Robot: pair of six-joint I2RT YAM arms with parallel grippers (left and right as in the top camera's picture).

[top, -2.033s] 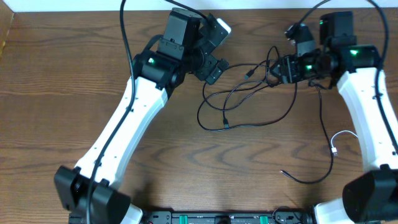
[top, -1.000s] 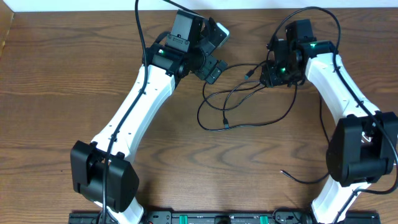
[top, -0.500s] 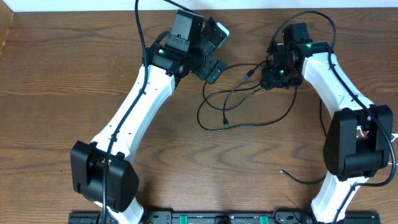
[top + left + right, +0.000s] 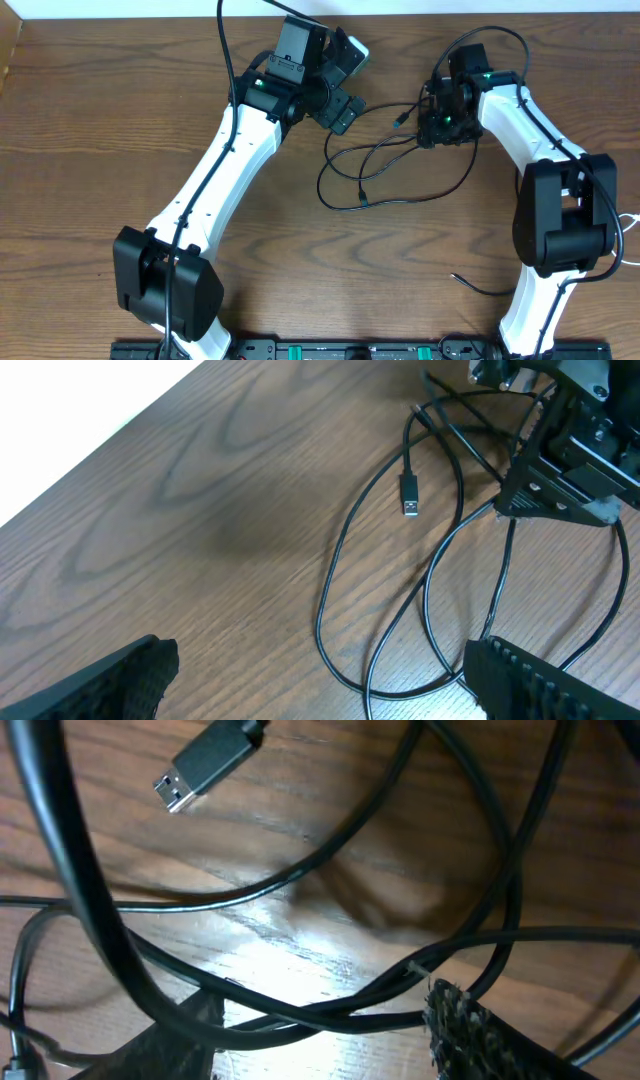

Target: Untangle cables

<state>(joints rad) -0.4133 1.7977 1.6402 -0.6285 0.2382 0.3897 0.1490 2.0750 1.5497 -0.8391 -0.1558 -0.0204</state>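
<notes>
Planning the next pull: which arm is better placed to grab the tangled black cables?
Right. The right gripper sits over the crossing black cables, strands between its fingers; the left gripper hovers open beside them.

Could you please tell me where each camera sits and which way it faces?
Overhead: fixed above the brown wooden table, looking straight down at the thin black cables; the left end effector and right end effector show.
Left wrist: on the left arm, looking forward and down over cable loops; its dark fingers frame the bottom corners.
Right wrist: close above crossing cables; its fingers show at bottom.
Shared: both wrist views show the black USB plug.
</notes>
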